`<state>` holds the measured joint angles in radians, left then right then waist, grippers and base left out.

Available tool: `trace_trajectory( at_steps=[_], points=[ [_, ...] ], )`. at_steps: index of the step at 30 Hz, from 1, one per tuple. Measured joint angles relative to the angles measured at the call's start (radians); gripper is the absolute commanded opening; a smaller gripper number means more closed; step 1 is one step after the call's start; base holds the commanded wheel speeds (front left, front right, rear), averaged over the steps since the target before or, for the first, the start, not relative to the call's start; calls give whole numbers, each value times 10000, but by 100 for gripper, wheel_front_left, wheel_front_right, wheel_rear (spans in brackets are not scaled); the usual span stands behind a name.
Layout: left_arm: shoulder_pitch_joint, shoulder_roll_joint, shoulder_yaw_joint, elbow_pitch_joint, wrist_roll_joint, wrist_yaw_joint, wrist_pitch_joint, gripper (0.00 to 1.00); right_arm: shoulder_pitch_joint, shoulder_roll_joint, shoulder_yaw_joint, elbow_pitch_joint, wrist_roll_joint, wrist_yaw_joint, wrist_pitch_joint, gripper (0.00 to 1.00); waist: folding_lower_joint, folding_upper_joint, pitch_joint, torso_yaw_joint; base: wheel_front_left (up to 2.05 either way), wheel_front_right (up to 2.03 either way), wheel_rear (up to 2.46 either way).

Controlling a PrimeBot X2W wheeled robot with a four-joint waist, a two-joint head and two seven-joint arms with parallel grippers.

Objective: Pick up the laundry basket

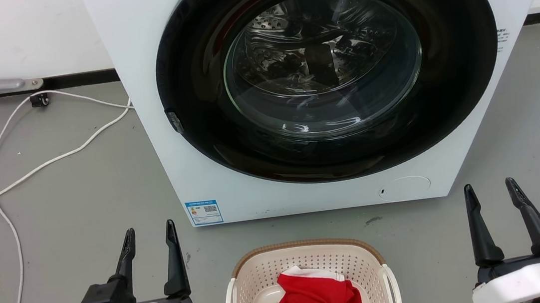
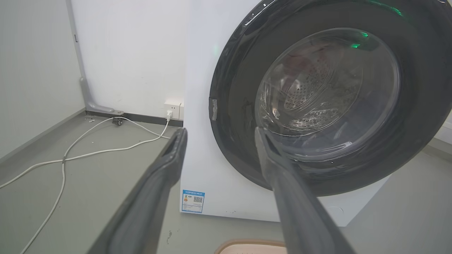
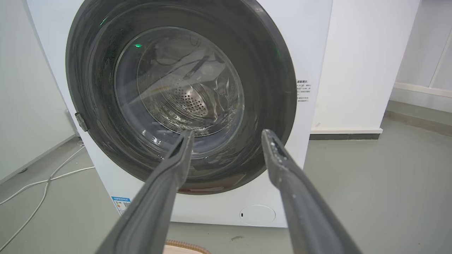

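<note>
Grey concrete floor (image 1: 79, 201) runs across the head view, with a white front-loading washing machine (image 1: 157, 133) standing at 12 o'clock, its round dark door (image 1: 326, 70) shut. The laundry basket (image 1: 263, 275) sits on the floor at 6 o'clock, just in front of the machine and apart from it. That probably leaves it handy for loading. It holds a bundle of red and white clothes (image 1: 315, 297) heaped toward its near side. The left gripper (image 1: 150, 228) hovers at 7 o'clock and the right gripper (image 1: 488, 183) at 5 o'clock. Each is well clear of the basket's white side handles, with its fingers spread apart, pinching nothing and pointing toward the machine. This even flanking looks like a ready pose for a two-handed lift, one gripper for each handle, so the reach has not yet begun and the basket rests untouched. Both wrist views look between the spread fingers at the machine's door, and a sliver of the brown rim shows at 6 o'clock. This suggests the grippers sit higher than the handles and must drop and turn inward. A white cable (image 1: 41, 168) loops over the floor at 9 o'clock, out of the way of either arm. By count there are one basket, one washing machine, one heap of clothes, two grippers with two fingers each, and two side handles.
</note>
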<state>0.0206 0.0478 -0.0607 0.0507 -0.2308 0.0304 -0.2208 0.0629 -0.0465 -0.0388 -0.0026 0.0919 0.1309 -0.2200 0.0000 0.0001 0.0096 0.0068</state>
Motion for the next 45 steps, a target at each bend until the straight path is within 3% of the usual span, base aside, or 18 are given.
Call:
trace_trajectory(
  at_steps=[22, 45],
  points=[
    [154, 8, -144, -56, 1626, 174, -395, 100, 220, -10, 4, -215, -1639, 0, -412, 100, 0, 0, -1, 8, 0, 0, 0],
    [231, 10, -82, -399, 1931, 420, -422, 100, 293, -12, 23, -311, -1526, 0, -430, 100, 0, 0, 23, 85, 0, 0, 0]
  ],
)
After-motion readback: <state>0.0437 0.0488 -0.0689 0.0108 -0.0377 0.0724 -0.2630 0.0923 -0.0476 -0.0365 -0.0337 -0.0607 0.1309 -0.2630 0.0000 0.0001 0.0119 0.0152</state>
